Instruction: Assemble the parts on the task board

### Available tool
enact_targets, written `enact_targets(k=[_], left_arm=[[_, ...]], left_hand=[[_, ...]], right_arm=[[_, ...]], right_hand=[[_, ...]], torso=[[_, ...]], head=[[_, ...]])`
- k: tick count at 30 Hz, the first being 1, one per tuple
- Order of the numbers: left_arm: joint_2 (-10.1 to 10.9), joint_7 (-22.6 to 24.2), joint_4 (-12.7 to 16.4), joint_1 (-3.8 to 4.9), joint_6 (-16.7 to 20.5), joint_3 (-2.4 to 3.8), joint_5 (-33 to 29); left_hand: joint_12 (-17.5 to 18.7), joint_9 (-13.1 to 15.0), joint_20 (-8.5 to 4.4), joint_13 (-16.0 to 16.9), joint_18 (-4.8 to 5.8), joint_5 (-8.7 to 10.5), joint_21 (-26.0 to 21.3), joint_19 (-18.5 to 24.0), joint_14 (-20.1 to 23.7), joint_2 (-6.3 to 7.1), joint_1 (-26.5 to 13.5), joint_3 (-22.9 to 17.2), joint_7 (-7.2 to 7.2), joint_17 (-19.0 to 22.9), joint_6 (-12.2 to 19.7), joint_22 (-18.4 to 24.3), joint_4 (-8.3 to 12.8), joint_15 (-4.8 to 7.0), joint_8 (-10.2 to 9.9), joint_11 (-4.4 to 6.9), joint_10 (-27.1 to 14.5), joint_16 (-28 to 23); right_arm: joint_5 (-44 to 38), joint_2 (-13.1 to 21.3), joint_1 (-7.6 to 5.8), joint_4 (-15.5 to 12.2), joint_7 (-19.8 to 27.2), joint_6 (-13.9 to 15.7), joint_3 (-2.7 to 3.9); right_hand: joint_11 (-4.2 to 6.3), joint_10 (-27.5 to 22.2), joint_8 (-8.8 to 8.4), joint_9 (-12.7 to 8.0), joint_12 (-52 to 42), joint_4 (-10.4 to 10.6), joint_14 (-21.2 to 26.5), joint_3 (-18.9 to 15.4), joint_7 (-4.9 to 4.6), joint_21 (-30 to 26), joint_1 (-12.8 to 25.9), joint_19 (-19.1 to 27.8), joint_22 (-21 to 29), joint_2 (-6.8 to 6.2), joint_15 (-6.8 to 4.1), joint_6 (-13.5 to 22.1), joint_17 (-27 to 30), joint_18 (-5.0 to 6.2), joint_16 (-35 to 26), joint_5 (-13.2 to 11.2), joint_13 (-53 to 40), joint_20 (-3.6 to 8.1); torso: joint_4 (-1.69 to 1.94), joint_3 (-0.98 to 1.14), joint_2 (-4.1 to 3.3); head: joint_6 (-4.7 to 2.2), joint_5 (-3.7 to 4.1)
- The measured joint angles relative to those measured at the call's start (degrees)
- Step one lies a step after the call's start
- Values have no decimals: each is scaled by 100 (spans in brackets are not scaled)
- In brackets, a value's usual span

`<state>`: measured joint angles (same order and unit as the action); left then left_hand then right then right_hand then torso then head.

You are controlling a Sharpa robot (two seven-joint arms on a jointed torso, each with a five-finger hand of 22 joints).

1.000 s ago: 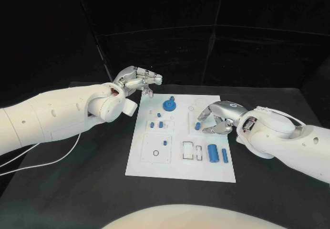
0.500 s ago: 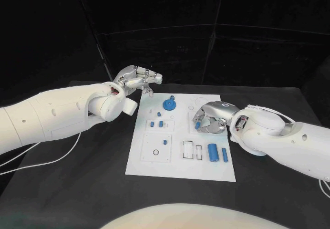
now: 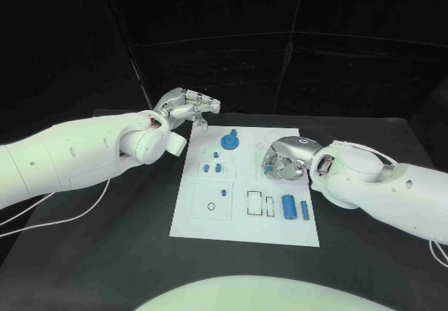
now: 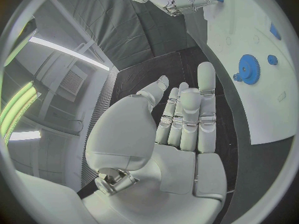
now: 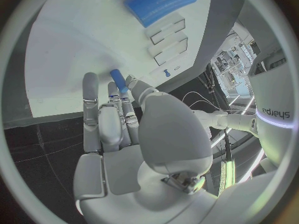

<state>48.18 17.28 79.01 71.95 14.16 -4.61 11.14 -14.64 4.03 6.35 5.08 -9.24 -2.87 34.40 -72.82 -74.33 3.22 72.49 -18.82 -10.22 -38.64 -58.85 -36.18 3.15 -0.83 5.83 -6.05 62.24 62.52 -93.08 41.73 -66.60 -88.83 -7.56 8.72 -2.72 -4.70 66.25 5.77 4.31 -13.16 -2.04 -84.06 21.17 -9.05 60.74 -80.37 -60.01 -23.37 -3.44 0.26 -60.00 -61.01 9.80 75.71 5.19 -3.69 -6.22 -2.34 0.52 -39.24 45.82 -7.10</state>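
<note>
Pinching a small blue peg at its fingertips, the robot's right hand hovered low over the right half of the white task board, which lay in the middle of the black desk. The peg sat just beyond the fingers, held between them and the thumb, so the hand was holding a part rather than empty. The left hand hung apart, just off the board's far left corner, its fingers loosely curled around nothing. On the board, a blue gear stood near the far edge, two short blue parts lay left of centre, and a thick blue cylinder with a thinner blue rod rested near the board's right edge, beside two empty rectangular slots. The step in hand appeared to be grasping the peg where it stood on the board. Doing that well likely meant keeping the peg upright, lining the fingers up squarely around it before closing, and pressing gently, since a tilted peg could jam or slip from the light pinch.
</note>
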Motion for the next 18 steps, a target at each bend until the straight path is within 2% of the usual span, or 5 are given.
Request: enact_targets(k=[3, 14, 18], left_arm=[[-1, -2, -1, 0, -12, 0, 0], [-2, -31, -8, 0, -56, 0, 0], [-2, -51, -7, 0, -69, 0, 0]], left_hand=[[-1, 0, 0, 0, 0, 0, 0, 0, 0, 0, 0, 15, 0, 11, 0, 0, -15, 0, 0, 0, 0, 0], [-1, 0, 0, -1, 0, 0, -24, 0, 0, 0, 0, 15, 0, 34, 0, 7, -15, 0, 0, 0, -42, 0], [-1, 0, 0, -1, 0, 0, -23, 0, 0, 0, 0, 15, -1, 42, 1, 8, -15, 0, 0, 1, -42, -23]], right_arm=[[-71, -26, -1, 21, -13, -13, 2], [-314, -77, -1, 40, -61, -27, 2], [-385, -75, 3, 20, -82, -20, -1]], right_hand=[[20, 21, 0, -1, 42, -36, -8, 85, 0, 0, -9, 0, -7, 9, -8, 0, -1, 0, 0, -52, 1, 0], [-16, 117, 0, -28, 209, -140, -8, 453, -14, 73, -9, 22, -41, 7, -8, -56, 10, 0, 0, -121, 4, 21], [-42, 143, -29, -31, 258, -233, -8, 614, -28, 118, -79, 24, -66, -47, -7, -91, 10, 1, 0, -133, 3, 23]], torso=[[0, 1, 0], [-1, 0, 4], [0, -1, 7]], head=[[2, 1], [14, 18], [15, 26]])
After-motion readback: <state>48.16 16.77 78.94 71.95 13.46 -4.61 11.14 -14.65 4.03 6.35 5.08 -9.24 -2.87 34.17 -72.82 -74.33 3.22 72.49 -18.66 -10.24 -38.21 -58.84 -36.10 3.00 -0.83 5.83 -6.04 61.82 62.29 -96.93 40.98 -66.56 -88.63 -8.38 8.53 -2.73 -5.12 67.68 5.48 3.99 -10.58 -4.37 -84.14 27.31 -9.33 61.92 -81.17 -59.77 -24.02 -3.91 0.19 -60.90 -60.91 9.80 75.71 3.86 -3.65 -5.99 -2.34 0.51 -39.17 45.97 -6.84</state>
